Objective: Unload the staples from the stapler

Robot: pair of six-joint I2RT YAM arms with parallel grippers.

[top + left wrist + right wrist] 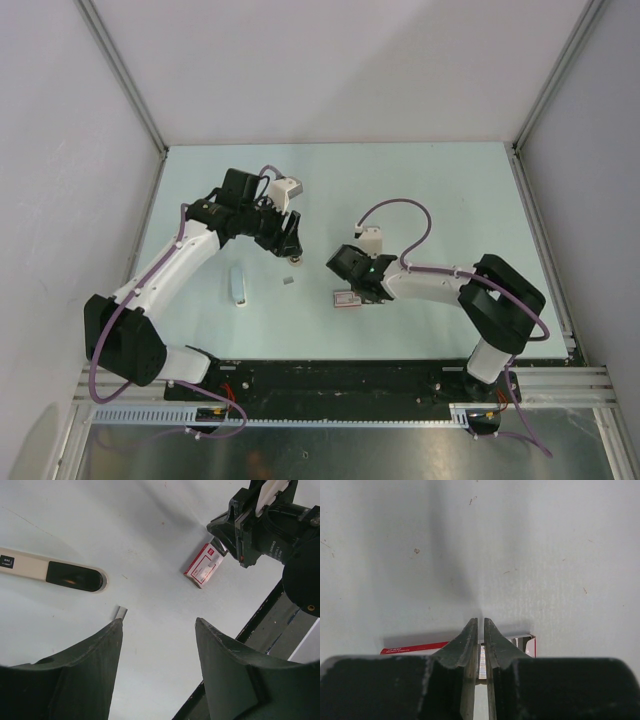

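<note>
The task appears partly complete. One short strip of the staples (121, 612) lies loose on the worktop (420, 180), just beyond the tip of the left pincer (159, 630), on its left-finger side. The left pincer hovers above the worktop, stands wide and holds nothing. A small staple box lies flat on the worktop, directly under the tips of the right pincer (481, 630) and well ahead of the left pincer. The right pincer is closed to a narrow slit at the staple box. A thin bright metal sliver (481, 661) shows in that slit. The views do not show whether the sliver is part of the staple box or a strip of staples. The inside of the stapler is hidden, so any remaining load cannot be confirmed. By judgement, the remaining work is to confirm that the magazine is bare. The stapler, a pale oblong tool (50, 572) with a dark window, lies to the left of the left pincer, apart from the staple box. For writing, the staple box carries a red-and-white label with small print, too small to read. The pale oblong tool bears a small dark tag with pale letters that are not legible. The white lettering on the right pincer's housing cannot be read either.
</note>
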